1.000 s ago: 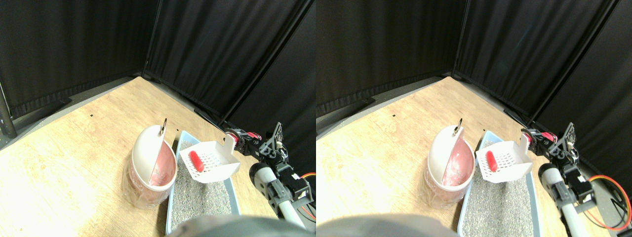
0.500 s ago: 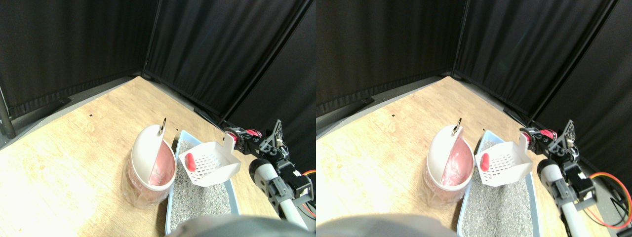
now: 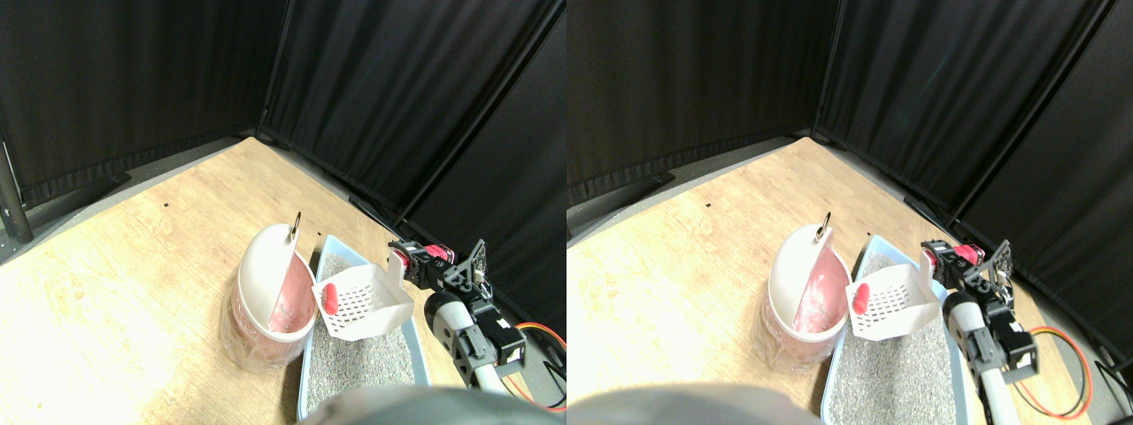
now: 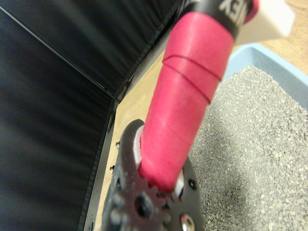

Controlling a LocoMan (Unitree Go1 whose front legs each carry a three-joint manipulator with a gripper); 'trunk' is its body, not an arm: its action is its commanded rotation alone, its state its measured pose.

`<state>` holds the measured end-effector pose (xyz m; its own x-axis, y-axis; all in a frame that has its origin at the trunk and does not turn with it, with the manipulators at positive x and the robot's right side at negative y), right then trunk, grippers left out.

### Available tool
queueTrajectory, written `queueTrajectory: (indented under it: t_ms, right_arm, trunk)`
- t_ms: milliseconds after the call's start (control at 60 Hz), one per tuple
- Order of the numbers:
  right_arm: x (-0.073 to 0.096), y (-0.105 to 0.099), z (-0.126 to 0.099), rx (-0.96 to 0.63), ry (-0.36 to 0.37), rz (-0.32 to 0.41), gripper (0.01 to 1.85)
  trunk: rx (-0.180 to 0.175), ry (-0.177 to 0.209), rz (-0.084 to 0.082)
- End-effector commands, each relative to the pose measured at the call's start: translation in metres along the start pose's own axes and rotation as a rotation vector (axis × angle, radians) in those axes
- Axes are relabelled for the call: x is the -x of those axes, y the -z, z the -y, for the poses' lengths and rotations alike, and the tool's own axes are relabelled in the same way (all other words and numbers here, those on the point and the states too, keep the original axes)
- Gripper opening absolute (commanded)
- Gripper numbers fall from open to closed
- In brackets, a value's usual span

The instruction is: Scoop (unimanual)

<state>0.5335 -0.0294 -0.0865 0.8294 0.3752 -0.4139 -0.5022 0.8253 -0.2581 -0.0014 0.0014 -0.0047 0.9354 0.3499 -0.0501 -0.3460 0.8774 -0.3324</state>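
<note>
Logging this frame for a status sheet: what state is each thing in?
Scoop: tilted toward the bin, held by its red handle.
Red piece: at the scoop's lower edge.
Bin: lid swung open.
Tray: filled with grey litter.

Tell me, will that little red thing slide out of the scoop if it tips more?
Probably. The red piece looks smooth and rounded, so it likely slides or rolls easily. It already sits at the lip of the tilted scoop, beside the bin, so a little more tilt should drop it. It seems light; the thin scoop doesn't visibly sag.
</note>
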Motion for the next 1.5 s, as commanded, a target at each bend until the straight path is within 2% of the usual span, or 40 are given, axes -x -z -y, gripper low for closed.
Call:
queueTrajectory:
  t_ms: [17, 100, 233, 267, 300, 333, 383, 433, 683, 767, 783, 800, 817, 833, 867, 900, 967, 1000, 1017, 1050, 1267, 1283, 1300, 1483, 1500]
  right_arm:
    - [-0.003, -0.010, 0.001, 0.020, 0.038, 0.043, 0.05]
    - [-0.005, -0.011, 0.002, 0.047, 0.020, 0.051, 0.05]
    - [-0.003, -0.015, 0.002, 0.104, 0.034, 0.063, 0.05]
    - [-0.003, -0.016, 0.002, 0.107, 0.028, 0.067, 0.12]
    - [-0.004, -0.017, 0.002, 0.114, 0.017, 0.089, 0.32]
    - [-0.004, -0.018, 0.003, 0.115, 0.018, 0.091, 0.33]
    - [-0.005, -0.020, 0.002, 0.123, 0.018, 0.087, 0.17]
    - [-0.006, -0.022, 0.002, 0.139, 0.011, 0.089, 0.29]
    - [-0.007, -0.033, 0.003, 0.132, 0.009, 0.099, 0.39]
    - [-0.006, -0.035, 0.004, 0.121, 0.003, 0.109, 0.39]
    - [-0.006, -0.036, 0.004, 0.119, 0.000, 0.108, 0.33]
    - [-0.006, -0.036, 0.004, 0.113, -0.001, 0.106, 0.13]
    - [-0.006, -0.036, 0.004, 0.113, -0.001, 0.106, 0.13]
    - [-0.005, -0.037, 0.004, 0.101, 0.002, 0.102, 0.05]
    - [-0.005, -0.037, 0.004, 0.081, -0.002, 0.102, 0.07]
    - [-0.005, -0.037, 0.005, 0.072, -0.012, 0.109, 0.19]
    - [-0.005, -0.038, 0.007, 0.037, -0.013, 0.108, 0.28]
    - [-0.005, -0.038, 0.007, 0.036, -0.013, 0.107, 0.21]
    - [-0.005, -0.038, 0.007, 0.038, -0.012, 0.106, 0.10]
    - [-0.005, -0.038, 0.008, 0.036, -0.013, 0.105, 0.05]
    - [-0.004, -0.035, 0.008, 0.043, -0.019, 0.109, 0.06]
    - [-0.004, -0.034, 0.008, 0.042, -0.017, 0.110, 0.10]
    - [-0.004, -0.034, 0.008, 0.043, -0.010, 0.109, 0.05]
    - [-0.001, -0.032, 0.008, 0.037, -0.021, 0.103, 0.05]
    - [-0.001, -0.031, 0.009, 0.036, -0.020, 0.105, 0.05]
  trunk:
    - [-0.008, -0.010, -0.003]
    - [-0.009, -0.011, -0.005]
    - [-0.011, -0.010, -0.007]
    - [-0.012, -0.011, -0.008]
    - [-0.013, -0.010, -0.009]
    - [-0.013, -0.010, -0.011]
    - [-0.012, -0.011, -0.012]
    - [-0.012, -0.012, -0.013]
    - [-0.011, -0.014, -0.012]
    - [-0.011, -0.014, -0.012]
    - [-0.011, -0.014, -0.012]
    - [-0.011, -0.014, -0.012]
    - [-0.011, -0.014, -0.012]
    - [-0.011, -0.014, -0.012]
    - [-0.011, -0.014, -0.012]
    - [-0.009, -0.012, -0.007]
    - [-0.009, -0.012, -0.007]
    - [-0.009, -0.011, -0.005]
    - [-0.009, -0.011, -0.005]
    - [-0.010, -0.012, -0.007]
    - [-0.014, -0.009, -0.007]
    - [-0.014, -0.009, -0.007]
    - [-0.014, -0.009, -0.007]
    - [-0.014, -0.009, -0.007]
    - [-0.018, 0.005, -0.010]
